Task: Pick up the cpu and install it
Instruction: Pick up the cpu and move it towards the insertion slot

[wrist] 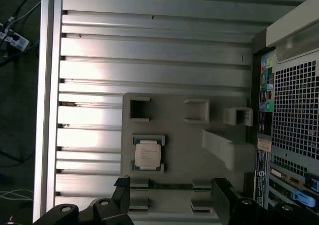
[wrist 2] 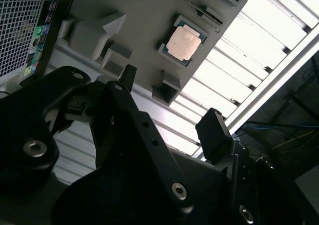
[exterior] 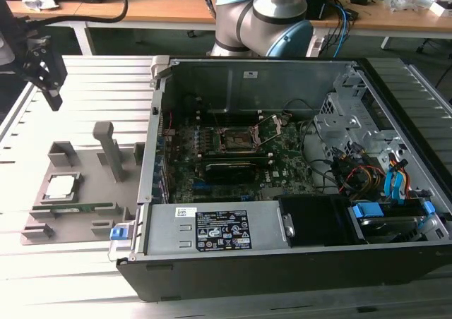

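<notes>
The cpu (exterior: 60,186) is a small square chip with a silver top, lying flat in a recess of the grey fixture plate (exterior: 92,227) at the exterior view's left. Both wrist views show the cpu (wrist 2: 183,40) (wrist: 148,152) lying in the fixture. My gripper (exterior: 49,86) hangs well above the table, beyond the fixture's far left corner and apart from the chip. Its black fingers (wrist 2: 127,80) stand wide apart with nothing between them, so the gripper (wrist: 172,185) is open. The square socket (exterior: 236,140) sits on the motherboard inside the open computer case (exterior: 212,234).
A long green memory stick (exterior: 74,208) lies in the fixture beside the cpu. A tall grey post (exterior: 106,146) and low blocks rise from the fixture. The case wall (exterior: 152,142) borders the fixture. Cables and drive bays (exterior: 367,171) fill the case's right side. The arm's base (exterior: 268,15) stands behind.
</notes>
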Available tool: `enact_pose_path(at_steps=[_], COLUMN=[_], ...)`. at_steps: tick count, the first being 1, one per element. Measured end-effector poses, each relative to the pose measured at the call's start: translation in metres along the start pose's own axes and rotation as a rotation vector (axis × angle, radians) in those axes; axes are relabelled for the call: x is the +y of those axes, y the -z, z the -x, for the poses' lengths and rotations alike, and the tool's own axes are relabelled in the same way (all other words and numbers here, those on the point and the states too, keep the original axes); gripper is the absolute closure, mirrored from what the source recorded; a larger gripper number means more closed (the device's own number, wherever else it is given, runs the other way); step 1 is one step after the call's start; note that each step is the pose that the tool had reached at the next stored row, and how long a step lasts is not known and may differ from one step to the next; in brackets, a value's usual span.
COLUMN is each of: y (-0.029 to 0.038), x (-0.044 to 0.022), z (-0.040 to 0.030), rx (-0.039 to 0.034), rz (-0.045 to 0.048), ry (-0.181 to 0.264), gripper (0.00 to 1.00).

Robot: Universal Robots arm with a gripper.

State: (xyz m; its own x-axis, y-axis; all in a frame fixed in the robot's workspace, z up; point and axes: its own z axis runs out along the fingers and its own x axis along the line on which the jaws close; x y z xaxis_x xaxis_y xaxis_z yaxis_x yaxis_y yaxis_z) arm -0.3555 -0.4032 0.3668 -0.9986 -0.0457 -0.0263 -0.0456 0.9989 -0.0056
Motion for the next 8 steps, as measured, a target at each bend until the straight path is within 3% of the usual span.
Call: enact_pose_path(at_steps=[8], y=[-0.0093], x=[0.0001], z=[-0.0002], rx=[0.0], rz=[0.0], ry=[0.0], gripper=[0.24])
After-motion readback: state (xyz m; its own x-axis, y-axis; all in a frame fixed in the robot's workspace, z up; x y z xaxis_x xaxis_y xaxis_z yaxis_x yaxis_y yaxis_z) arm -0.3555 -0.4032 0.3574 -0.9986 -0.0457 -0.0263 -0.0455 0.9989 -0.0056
